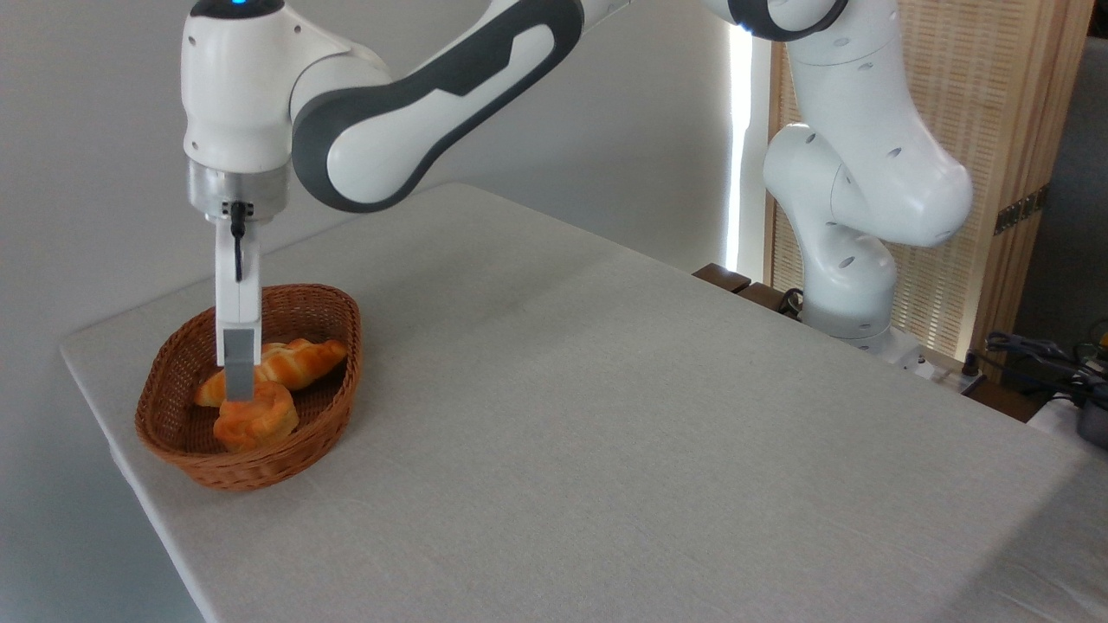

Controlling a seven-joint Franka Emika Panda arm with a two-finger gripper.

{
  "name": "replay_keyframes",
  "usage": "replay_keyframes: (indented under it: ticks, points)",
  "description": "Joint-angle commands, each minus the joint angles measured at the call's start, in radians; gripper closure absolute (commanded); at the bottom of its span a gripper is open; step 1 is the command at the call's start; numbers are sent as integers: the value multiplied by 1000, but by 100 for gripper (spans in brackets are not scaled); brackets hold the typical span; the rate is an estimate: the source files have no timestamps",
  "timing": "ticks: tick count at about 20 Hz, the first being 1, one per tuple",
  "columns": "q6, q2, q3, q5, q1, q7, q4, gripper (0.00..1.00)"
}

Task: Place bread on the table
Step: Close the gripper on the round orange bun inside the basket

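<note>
Table [606, 415] wearing matt grey-beige woven cloth, fine texture showing. Basket [333, 415] showing brown wicker, rough weave. Bread [260, 420] looking orange-golden, slightly glossy, lumpy. Long loaf [303, 359] shining same way. Arm [433, 95] showing smooth glossy white and grey plastic, metal ring at wrist. Screen [978, 130] behind showing pale wood frame.

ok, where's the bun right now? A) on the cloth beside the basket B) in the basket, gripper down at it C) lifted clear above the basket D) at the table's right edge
B: the bun sits inside the basket in front of the long loaf, with the gripper lowered onto its top; whether the fingers have closed on it cannot be told.
</note>
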Motion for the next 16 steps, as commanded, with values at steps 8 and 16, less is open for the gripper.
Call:
replay_keyframes:
  ticks: [8, 16]
  points:
    - [16, 32, -17, 144, 4, -3, -28, 0]
    - [90, 85, -33, 145, 6, -4, -28, 0]
